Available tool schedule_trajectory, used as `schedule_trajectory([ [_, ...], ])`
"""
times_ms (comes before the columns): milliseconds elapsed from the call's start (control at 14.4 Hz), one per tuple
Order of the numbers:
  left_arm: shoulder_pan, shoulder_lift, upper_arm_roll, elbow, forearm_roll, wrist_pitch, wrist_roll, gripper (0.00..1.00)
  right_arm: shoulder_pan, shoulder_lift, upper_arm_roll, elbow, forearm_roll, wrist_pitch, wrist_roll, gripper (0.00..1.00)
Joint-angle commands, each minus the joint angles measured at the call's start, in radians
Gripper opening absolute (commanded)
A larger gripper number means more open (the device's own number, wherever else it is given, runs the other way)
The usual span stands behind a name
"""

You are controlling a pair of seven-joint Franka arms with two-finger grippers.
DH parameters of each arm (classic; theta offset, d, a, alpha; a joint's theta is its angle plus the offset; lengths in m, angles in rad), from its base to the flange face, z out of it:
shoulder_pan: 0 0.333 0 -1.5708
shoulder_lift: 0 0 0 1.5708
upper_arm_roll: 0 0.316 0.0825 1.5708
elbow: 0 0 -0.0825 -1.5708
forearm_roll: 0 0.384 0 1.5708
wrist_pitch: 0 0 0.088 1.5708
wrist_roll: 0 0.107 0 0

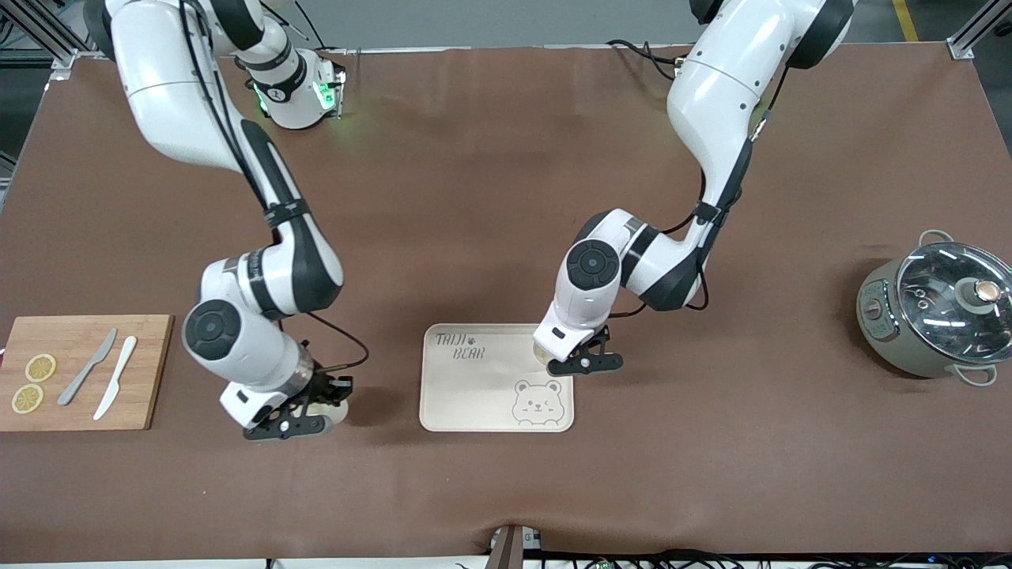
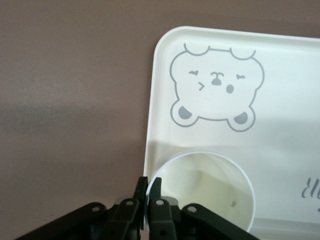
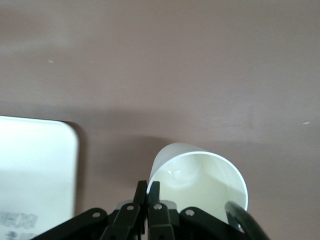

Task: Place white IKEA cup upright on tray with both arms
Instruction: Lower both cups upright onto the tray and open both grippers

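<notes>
White cup held upright just above tray, at the corner toward the left arm's end; left claw pinching its rim. Second white cup in the air above tabletop beside tray, toward the right arm's end; right claw pinching its rim.

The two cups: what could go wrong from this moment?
1. The left claw pinches only the rim of its cup, which is held over the tray edge; it may tip on release.
2. The right claw's cup hangs tilted over bare table, gripped by the rim; it could slip.
</notes>
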State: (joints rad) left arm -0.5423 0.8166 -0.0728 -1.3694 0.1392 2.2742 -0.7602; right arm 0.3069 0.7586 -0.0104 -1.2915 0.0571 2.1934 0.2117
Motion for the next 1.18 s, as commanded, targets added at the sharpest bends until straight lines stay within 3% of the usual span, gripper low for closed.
schedule_trajectory([
  [0,-0.033,0.01,0.014,0.035,0.022,-0.013,-0.044,0.0,0.053,0.015,-0.008,0.044,0.009,-0.015,0.115,0.0],
  [557,-0.042,0.013,0.014,0.04,0.025,-0.013,-0.062,0.0,0.19,0.125,-0.011,0.178,0.004,-0.027,0.314,0.0],
  [835,-0.042,0.027,0.014,0.035,0.026,-0.013,-0.059,0.0,0.23,0.156,-0.011,0.187,0.003,-0.029,0.322,0.0],
  [905,-0.041,0.027,0.014,0.035,0.026,-0.013,-0.057,0.17,0.238,0.159,-0.011,0.187,0.003,-0.029,0.327,0.0],
  [975,-0.039,0.027,0.014,0.032,0.031,-0.013,-0.051,0.99,0.242,0.166,-0.011,0.185,0.001,-0.029,0.333,0.0],
  [1114,-0.042,0.018,0.014,0.033,0.062,-0.013,-0.059,1.0,0.25,0.176,-0.013,0.187,-0.002,-0.029,0.333,0.0],
])
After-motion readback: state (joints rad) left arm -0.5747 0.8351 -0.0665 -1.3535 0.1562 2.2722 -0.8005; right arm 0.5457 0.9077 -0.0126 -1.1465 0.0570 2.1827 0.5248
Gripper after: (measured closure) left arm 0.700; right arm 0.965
